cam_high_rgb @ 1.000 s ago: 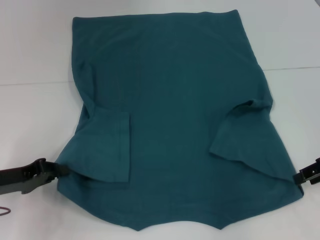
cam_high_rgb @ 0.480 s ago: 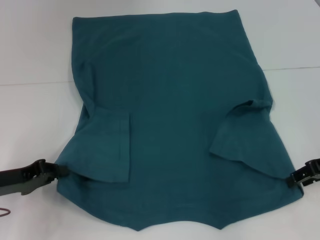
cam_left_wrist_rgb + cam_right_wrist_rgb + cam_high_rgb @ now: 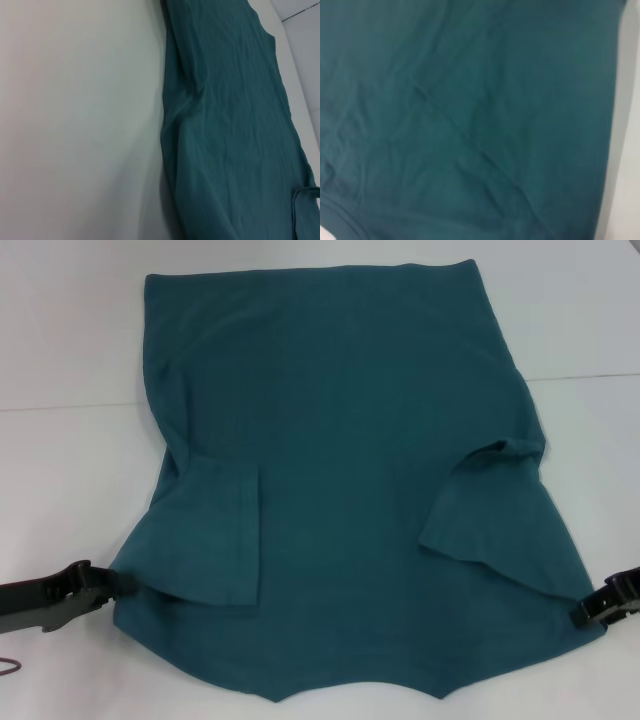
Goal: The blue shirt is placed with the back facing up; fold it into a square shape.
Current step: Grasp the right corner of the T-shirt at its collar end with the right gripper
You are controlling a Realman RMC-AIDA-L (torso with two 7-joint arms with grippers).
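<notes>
Both near corners of the blue shirt [image 3: 350, 470] are being attended to at once. The left gripper [image 3: 118, 585] is at the left shoulder edge; the right gripper [image 3: 588, 612] is at the right one. Grip state cannot be told on either. Likely so the collar end can be lifted evenly.

The shirt is being kept flat on the white table [image 3: 70, 470], sleeves folded inward, collar nearest, hem farthest, long axis running near-to-far.
</notes>
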